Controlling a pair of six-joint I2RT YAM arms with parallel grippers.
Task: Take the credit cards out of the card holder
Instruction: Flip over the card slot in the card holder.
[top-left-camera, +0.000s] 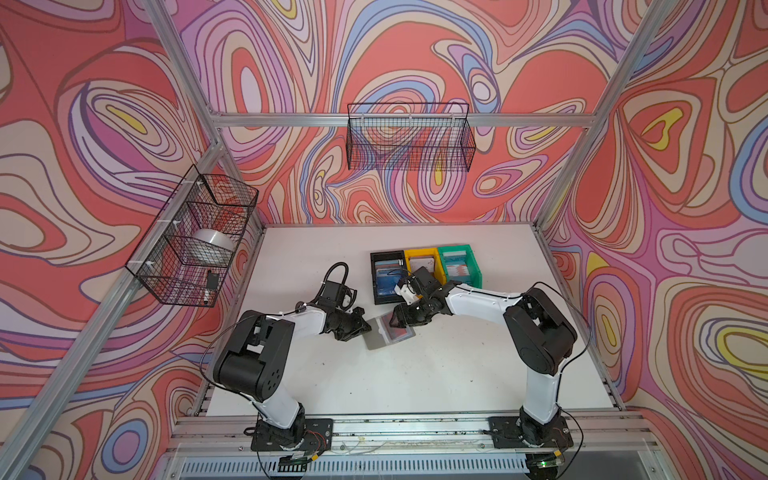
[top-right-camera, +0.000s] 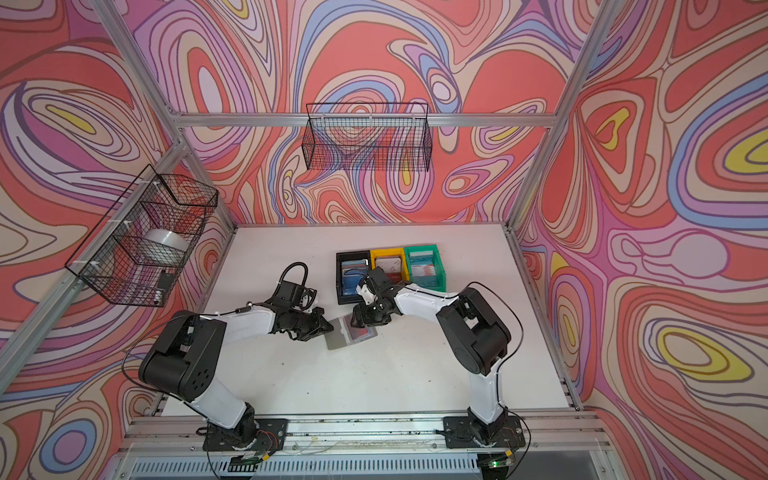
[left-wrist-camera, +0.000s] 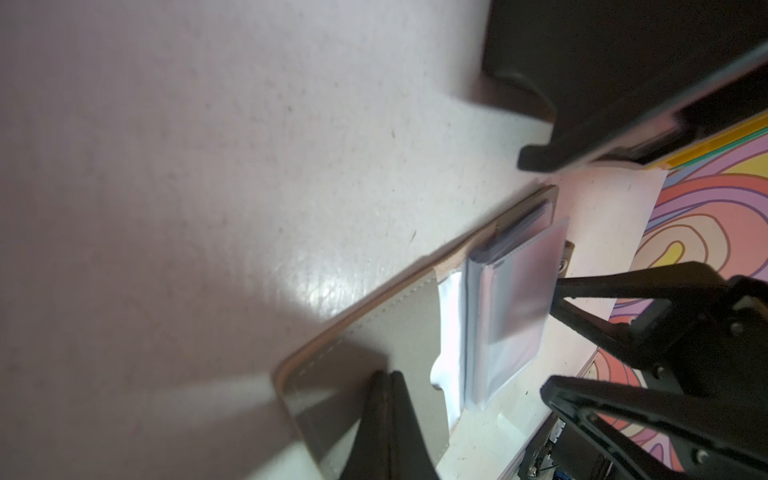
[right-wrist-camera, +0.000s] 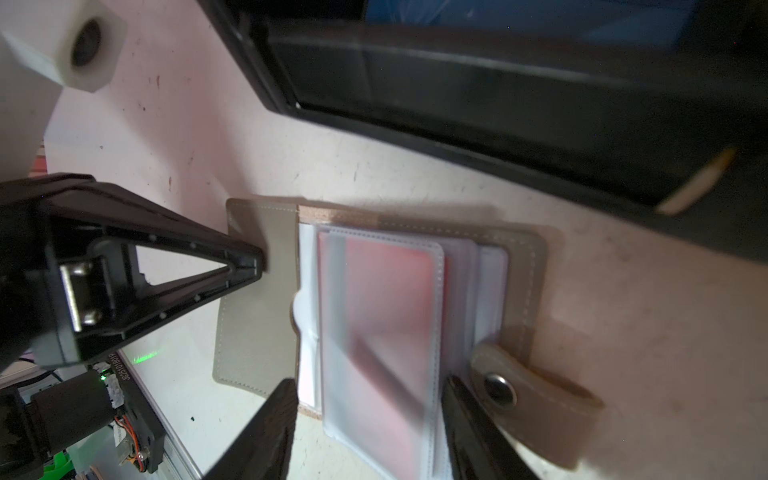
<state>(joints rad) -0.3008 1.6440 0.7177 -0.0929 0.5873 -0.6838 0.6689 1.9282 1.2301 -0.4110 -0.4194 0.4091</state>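
Our left claw (left-wrist-camera: 386, 378), clenched, presses the unfolded card holder (right-wrist-camera: 253, 332) onto the tabletop (right-wrist-camera: 623, 332); our right claw (right-wrist-camera: 370, 382), released, straddles a sleeved red credit card (right-wrist-camera: 395, 299).

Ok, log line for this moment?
card holder: open, flat on table | left gripper: shut, tip on grey cover | right gripper: open, astride top sleeve | red credit card: inside sleeve

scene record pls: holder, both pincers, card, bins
holder: open, flat on table
left pincer: shut, tip on holder's grey flap
right pincer: open, fingers either side of top sleeve
red card: inside top sleeve, not yet out
bins: black bin, yellow bin, green bin, in a row behind holder
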